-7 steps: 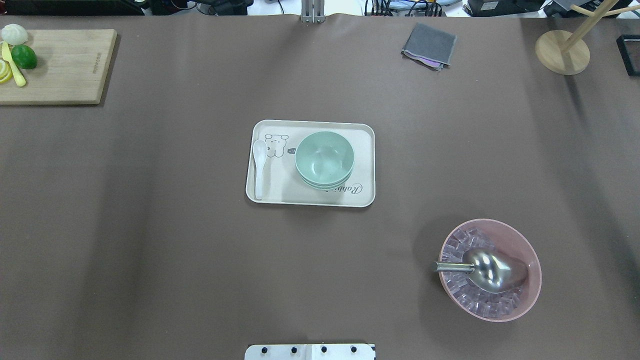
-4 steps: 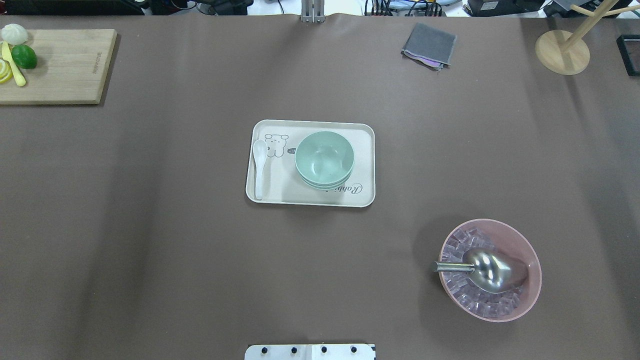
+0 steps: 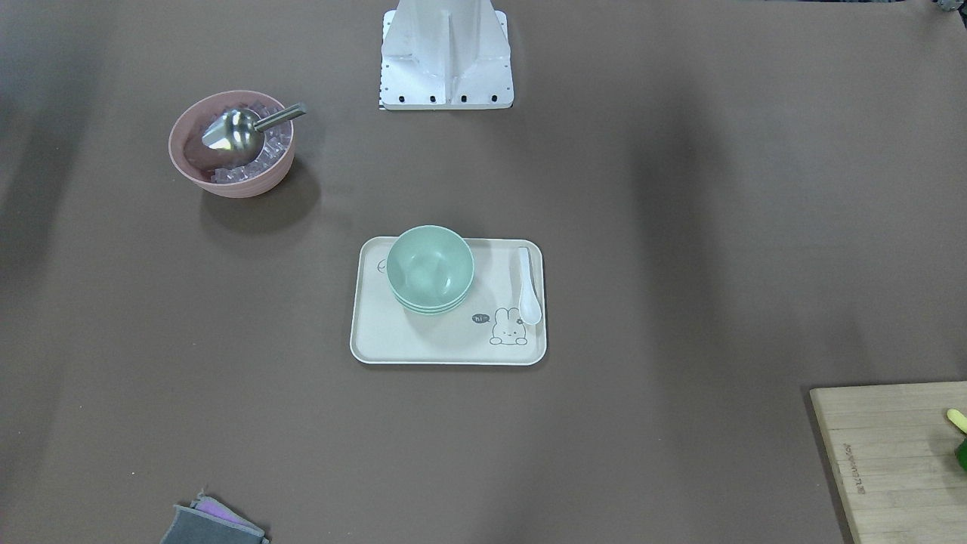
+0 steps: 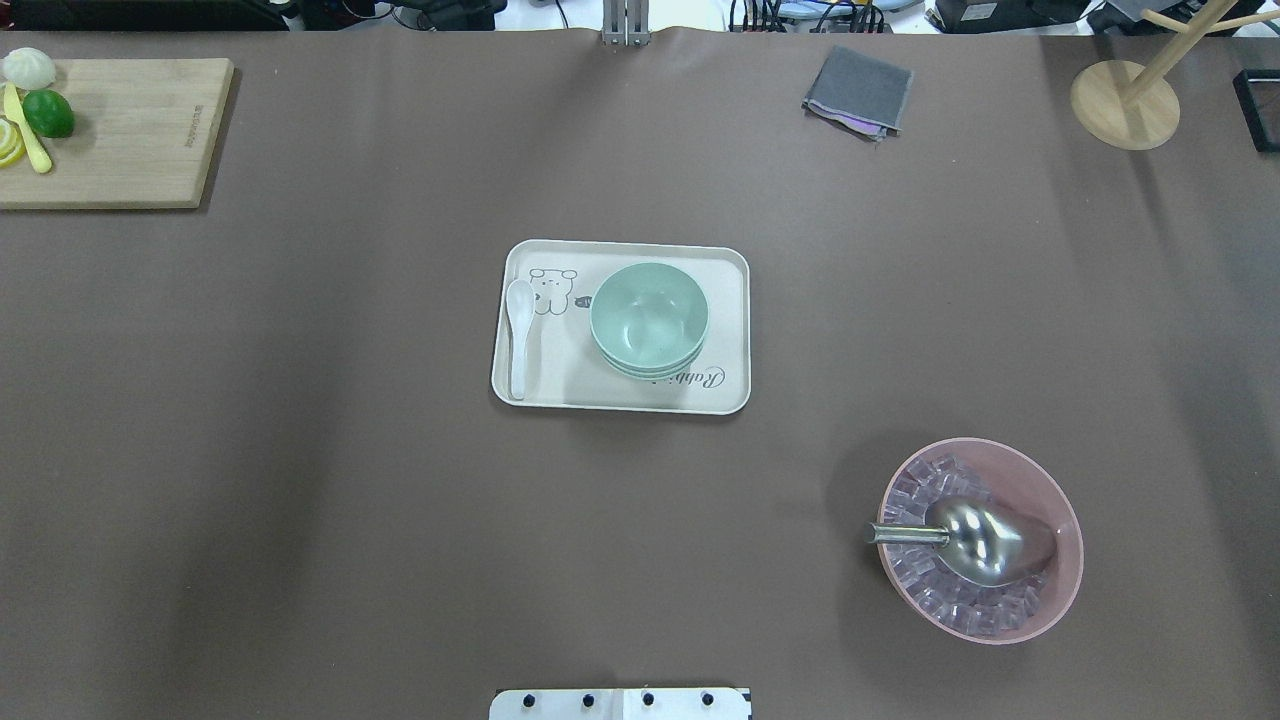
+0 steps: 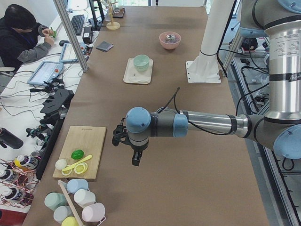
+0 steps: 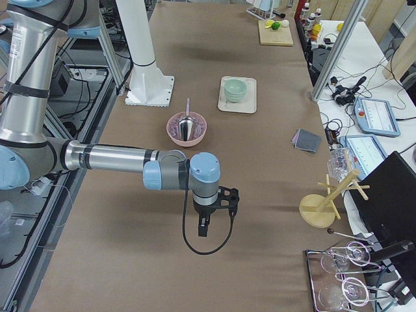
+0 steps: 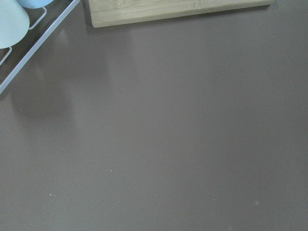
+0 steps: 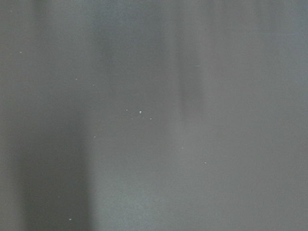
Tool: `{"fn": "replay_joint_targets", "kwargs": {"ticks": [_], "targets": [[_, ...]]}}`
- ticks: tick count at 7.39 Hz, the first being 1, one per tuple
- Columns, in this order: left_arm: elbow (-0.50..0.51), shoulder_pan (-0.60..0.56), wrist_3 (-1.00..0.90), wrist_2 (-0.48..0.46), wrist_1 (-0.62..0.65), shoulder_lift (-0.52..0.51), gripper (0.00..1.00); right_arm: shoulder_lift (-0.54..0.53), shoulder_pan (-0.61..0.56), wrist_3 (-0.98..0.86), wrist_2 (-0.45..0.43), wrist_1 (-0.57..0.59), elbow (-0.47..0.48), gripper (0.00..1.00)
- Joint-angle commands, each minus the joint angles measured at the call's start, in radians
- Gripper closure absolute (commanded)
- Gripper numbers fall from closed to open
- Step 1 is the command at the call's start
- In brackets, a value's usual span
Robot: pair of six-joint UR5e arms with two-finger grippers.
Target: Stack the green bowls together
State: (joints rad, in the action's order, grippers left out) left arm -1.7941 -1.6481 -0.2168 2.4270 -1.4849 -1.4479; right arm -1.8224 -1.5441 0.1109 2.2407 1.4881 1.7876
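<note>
Green bowls (image 4: 649, 318) sit nested in one stack on the tray (image 4: 600, 395), white spoon (image 4: 519, 335) at their 9 o'clock, pink bowl (image 4: 1045, 480) off at 4. Looks done, nothing left I'd say. Left gripper (image 5: 135, 160) and right gripper (image 6: 203, 229) hang well away; can't tell if they're open.

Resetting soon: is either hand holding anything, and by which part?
Nothing: left hand and right hand hang empty, away from the green bowls stacked on the tray.
</note>
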Motion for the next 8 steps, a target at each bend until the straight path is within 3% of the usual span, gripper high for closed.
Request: {"fn": "replay_joint_targets", "kwargs": {"ticks": [1,3,8], "targets": [[-0.005,-0.001,-0.001,-0.002,0.002,0.007,0.02,0.009,0.012,-0.013,0.054,0.079,0.056,0.00],[-0.004,-0.001,-0.001,-0.008,0.002,0.011,0.02,0.006,0.019,-0.011,0.053,0.158,0.104,0.00],[-0.004,-0.001,0.001,-0.006,0.002,0.012,0.02,0.005,0.021,-0.007,0.051,0.149,0.098,0.00]]}}
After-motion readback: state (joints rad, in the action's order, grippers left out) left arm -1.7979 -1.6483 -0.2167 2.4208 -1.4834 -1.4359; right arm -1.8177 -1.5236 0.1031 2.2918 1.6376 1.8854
